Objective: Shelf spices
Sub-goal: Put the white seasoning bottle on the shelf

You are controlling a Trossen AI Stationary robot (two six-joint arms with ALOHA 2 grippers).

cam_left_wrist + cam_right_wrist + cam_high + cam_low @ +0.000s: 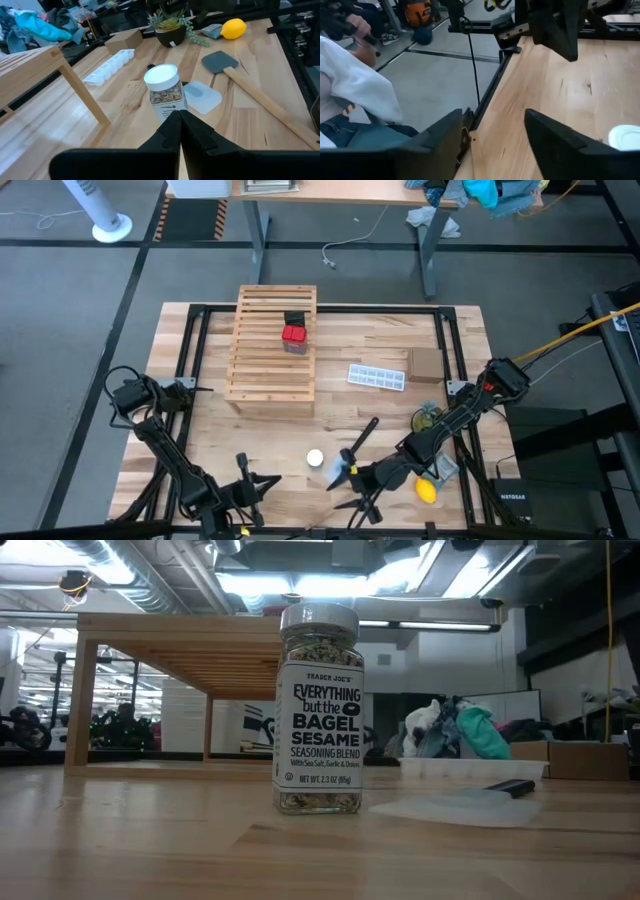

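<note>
A: High view first: what is sitting on the pale butcher-block wooden table [250, 435]?

B: The light wooden slatted shelf [273, 347] is standing at the far side, and it is carrying the red boxy spice container [293, 336] with the black spice container [294, 319] touching it on the far side.

A: And the third spice?

B: The clear seasoning jar with the white round lid [315, 458] is standing upright on the table near the front edge, apart from the shelf.

A: Where are the arms sitting?

B: Both are low at the front. The left gripper [178, 131] is pointing at the jar with its fingers pressed together, gripping nothing. The right gripper [492, 132] is sitting just right of the jar, fingers spread wide, also empty.

A: Anything smaller?

B: A white ice-cube tray [377, 376], a wooden-handled spatula [252, 91] and a yellow lemon [426, 490] are lying to the right.
</note>
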